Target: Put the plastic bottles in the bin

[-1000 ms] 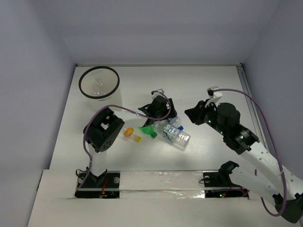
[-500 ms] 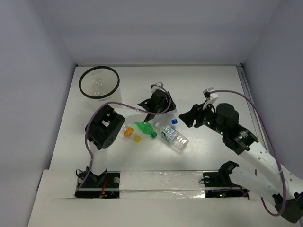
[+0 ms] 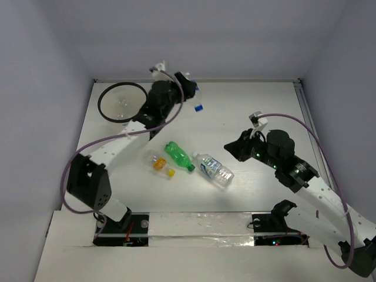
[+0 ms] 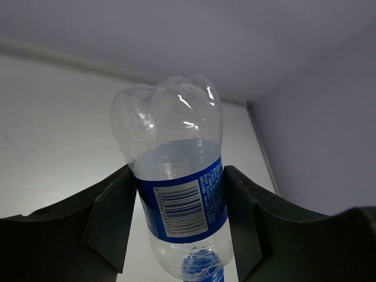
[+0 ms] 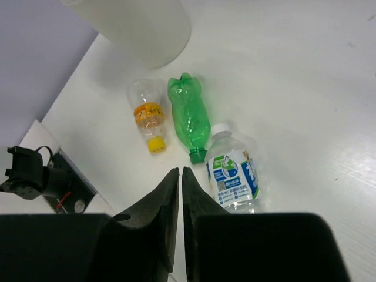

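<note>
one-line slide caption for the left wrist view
Left fingers grip a blue-labelled clear bottle across its label band.

1. A robotics lab test cell: a bare white tabletop (image 3: 258, 106) is boxed in by plain pale walls (image 3: 194, 35) on three sides.
2. A left arm (image 3: 111, 150) and a right arm (image 3: 320, 194) are bolted at its near edge, trailing purple cables (image 3: 294, 117).
3. Shiny tape (image 3: 200, 218) lines that near edge.
</note>
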You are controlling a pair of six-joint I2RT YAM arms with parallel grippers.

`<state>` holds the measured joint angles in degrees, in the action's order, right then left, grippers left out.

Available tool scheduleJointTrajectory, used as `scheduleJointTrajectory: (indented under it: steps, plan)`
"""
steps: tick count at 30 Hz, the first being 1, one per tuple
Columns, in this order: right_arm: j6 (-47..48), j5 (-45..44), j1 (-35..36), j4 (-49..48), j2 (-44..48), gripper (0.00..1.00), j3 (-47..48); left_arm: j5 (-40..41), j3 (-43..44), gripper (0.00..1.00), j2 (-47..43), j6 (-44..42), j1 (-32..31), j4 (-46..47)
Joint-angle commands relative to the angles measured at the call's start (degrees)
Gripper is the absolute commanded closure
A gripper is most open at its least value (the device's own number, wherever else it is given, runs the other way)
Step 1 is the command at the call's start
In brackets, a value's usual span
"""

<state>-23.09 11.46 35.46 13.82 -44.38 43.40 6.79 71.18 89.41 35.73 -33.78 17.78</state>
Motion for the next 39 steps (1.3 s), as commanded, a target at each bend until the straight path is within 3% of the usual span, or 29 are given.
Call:
scheduleJointTrajectory:
  steps: [1,7,9,17,20,31,39]
  plan:
    - [-0.64,1.81,0.75,-4.50,-2.63,0.90,-0.86,4.54,4.49,0.63,-8.80,-6.45,5.03,-0.99]
    - [0.06,-3.72,2.51,-5.30,-10.89,0.88,0.99,13.15,8.27,0.63,-16.71,-16.02,12.32,-7.23]
    - [0.24,-4.61,2.51,-6.17,-13.71,0.82,1.34,17.18,8.63,0.63,-17.94,-20.33,15.49,-8.90]
    - [2.00,-8.21,2.51,-6.09,-24.52,0.29,3.80,24.58,-0.24,0.63,-18.57,-31.23,20.33,-1.63]
    - [2.35,-9.61,2.51,-5.57,-26.54,0.21,4.41,26.78,-3.05,0.64,-17.43,-34.31,20.86,1.89]
    - [6.30,-7.95,2.51,-2.84,-38.31,0.14,8.63,24.59,-12.28,0.63,-13.30,-38.45,20.86,11.13]
    - [9.82,-4.70,6.10,0.15,-43.86,0.08,13.46,23.10,-15.45,0.62,-12.06,-36.08,20.86,12.63]
